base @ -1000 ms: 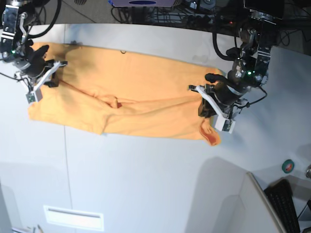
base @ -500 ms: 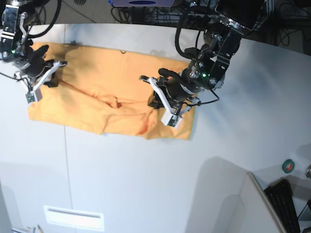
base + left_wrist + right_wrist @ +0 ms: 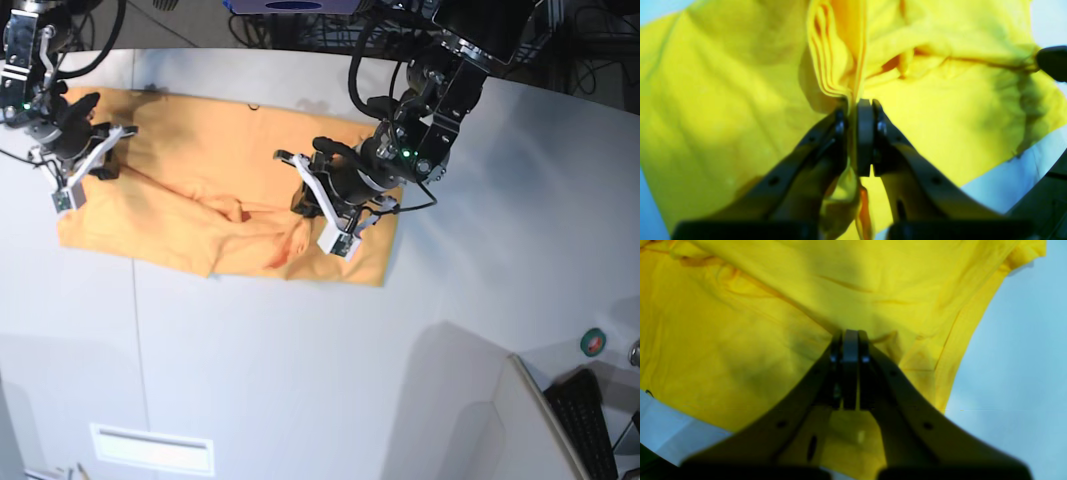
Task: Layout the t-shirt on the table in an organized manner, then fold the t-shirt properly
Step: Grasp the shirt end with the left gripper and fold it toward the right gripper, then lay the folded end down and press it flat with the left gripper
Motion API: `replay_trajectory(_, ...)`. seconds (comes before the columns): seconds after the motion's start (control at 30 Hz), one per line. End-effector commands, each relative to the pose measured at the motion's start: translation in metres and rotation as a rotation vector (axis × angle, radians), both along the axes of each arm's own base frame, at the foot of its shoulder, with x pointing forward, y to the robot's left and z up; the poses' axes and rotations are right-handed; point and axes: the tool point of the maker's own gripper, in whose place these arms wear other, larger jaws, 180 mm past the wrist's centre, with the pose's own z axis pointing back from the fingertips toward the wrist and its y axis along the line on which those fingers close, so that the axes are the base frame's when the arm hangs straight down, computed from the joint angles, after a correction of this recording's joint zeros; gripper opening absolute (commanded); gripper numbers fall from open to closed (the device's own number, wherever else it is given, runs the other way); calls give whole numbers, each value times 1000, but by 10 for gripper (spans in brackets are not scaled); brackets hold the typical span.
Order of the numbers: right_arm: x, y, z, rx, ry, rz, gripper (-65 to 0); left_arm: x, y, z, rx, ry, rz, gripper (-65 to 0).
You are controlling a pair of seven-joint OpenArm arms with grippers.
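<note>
Softly creased, the orange t-shirt (image 3: 230, 190) is pinched by both closed claws, left (image 3: 312, 205) and right (image 3: 85, 165).

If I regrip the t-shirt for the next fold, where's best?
Probably the near right corner of the t-shirt, approached from the bare table on the right. That hem lies flat and square there, while the middle near the left gripper is bunched.

T-shirt (image 3: 190, 200): soft matt cotton cloth, creased. Table (image 3: 300, 380): smooth, faintly glossy white-grey surface.
</note>
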Motion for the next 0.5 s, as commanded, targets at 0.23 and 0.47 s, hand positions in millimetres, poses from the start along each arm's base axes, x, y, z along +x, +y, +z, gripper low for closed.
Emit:
replay_trajectory(0.23,11,-4,11,-2,-50,2,-650,8,-11,14,-45,-38,1,-650)
replay_trajectory(0.47,11,-4,11,-2,-50,2,-650,2,-10,9,-19,5,-19,-650)
